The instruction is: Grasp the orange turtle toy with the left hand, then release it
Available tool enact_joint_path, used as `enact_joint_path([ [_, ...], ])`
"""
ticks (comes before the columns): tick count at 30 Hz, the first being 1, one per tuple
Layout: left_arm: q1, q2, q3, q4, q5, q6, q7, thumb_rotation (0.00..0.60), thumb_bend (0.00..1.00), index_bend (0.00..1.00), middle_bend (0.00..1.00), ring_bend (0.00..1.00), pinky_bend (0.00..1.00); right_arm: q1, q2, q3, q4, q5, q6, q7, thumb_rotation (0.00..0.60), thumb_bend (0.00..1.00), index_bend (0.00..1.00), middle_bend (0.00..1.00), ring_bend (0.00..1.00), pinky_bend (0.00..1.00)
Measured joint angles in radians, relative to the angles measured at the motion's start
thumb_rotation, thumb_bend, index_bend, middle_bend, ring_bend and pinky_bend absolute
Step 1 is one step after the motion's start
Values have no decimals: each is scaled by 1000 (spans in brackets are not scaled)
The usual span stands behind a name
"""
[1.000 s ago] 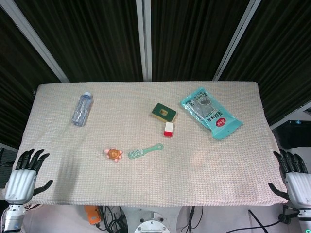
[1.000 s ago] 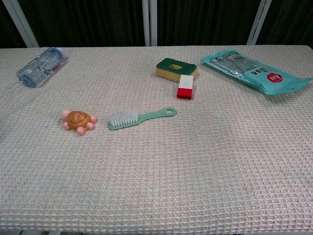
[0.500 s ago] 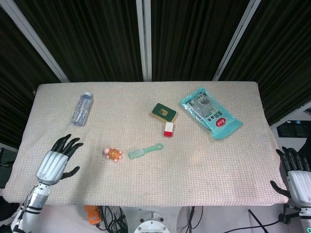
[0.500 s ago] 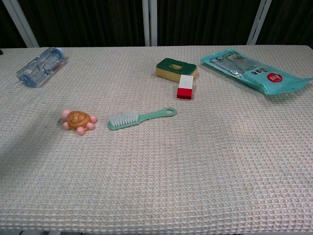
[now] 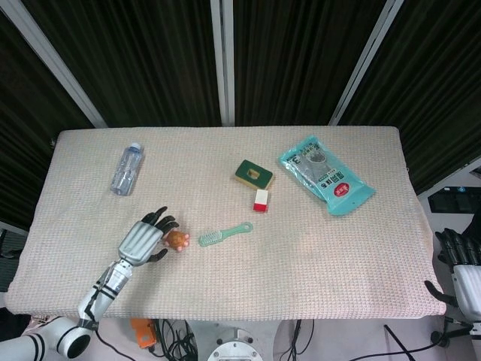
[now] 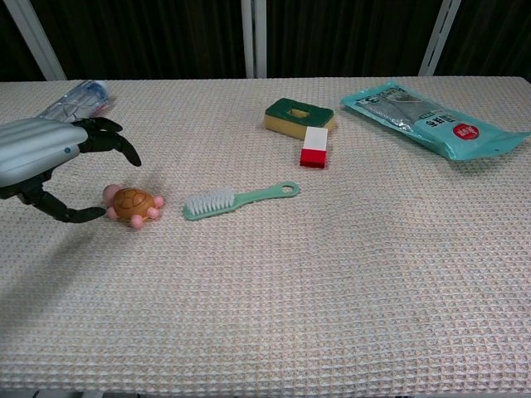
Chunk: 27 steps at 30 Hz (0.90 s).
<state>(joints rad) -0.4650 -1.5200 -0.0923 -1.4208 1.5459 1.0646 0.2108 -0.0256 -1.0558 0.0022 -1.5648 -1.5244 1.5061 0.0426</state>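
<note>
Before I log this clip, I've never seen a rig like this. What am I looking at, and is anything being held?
It is a two-armed robot with humanlike hands at a cloth-covered table. One picture looks down from its head, the other forward from its chest. The left hand is open beside the small orange turtle toy, fingers spread around it, not yet gripping. The right hand waits open off the table's edge. Also lying there: a green plastic brush, a clear water bottle, a green-and-yellow sponge, a red-and-white block and a teal packet. Nothing is held.

Orange turtle toy (image 5: 176, 239), pink feet, upright on table cloth, w/ shell up, front-left area
</note>
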Motion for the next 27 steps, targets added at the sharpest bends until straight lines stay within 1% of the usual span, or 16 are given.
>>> enact_joint_path([
  [3, -9, -12, 4, 18, -8, -5, -3, 600, 287, 290, 272, 134, 342, -2, -2, -1, 5, 1, 0, 4, 600, 122, 0, 0, 0, 0],
  [5, -14, -20, 9, 31, -11, -10, -10, 600, 287, 297, 284, 149, 358, -2, -3, -1, 5, 1, 1, 3, 600, 122, 0, 0, 0, 0],
  [10, -32, -47, 17, 65, -16, -17, -29, 600, 295, 300, 291, 158, 367, -1, -3, 1, 1, 3, -3, -4, 600, 122, 0, 0, 0, 0],
  [13, -43, -62, 20, 85, -18, -19, -39, 600, 313, 309, 328, 188, 385, 1, -3, 1, 0, 6, -8, -6, 600, 123, 0, 0, 0, 0],
  [16, -51, -76, 23, 101, -22, -21, -38, 600, 328, 338, 375, 224, 405, 1, -4, 2, 2, 13, -12, -5, 600, 125, 0, 0, 0, 0],
  [20, -60, -86, 25, 109, -39, -31, -35, 600, 328, 458, 494, 324, 484, 0, -3, 4, 5, 18, -13, 1, 600, 125, 0, 0, 0, 0],
  [26, -70, -84, 31, 100, -65, -58, -59, 600, 330, 647, 677, 501, 639, -2, -3, 4, 10, 24, -17, 10, 600, 129, 0, 0, 0, 0],
  [27, -70, -88, 31, 102, -66, -53, -62, 600, 331, 692, 722, 542, 672, -2, -2, 4, 11, 24, -17, 12, 600, 129, 0, 0, 0, 0],
])
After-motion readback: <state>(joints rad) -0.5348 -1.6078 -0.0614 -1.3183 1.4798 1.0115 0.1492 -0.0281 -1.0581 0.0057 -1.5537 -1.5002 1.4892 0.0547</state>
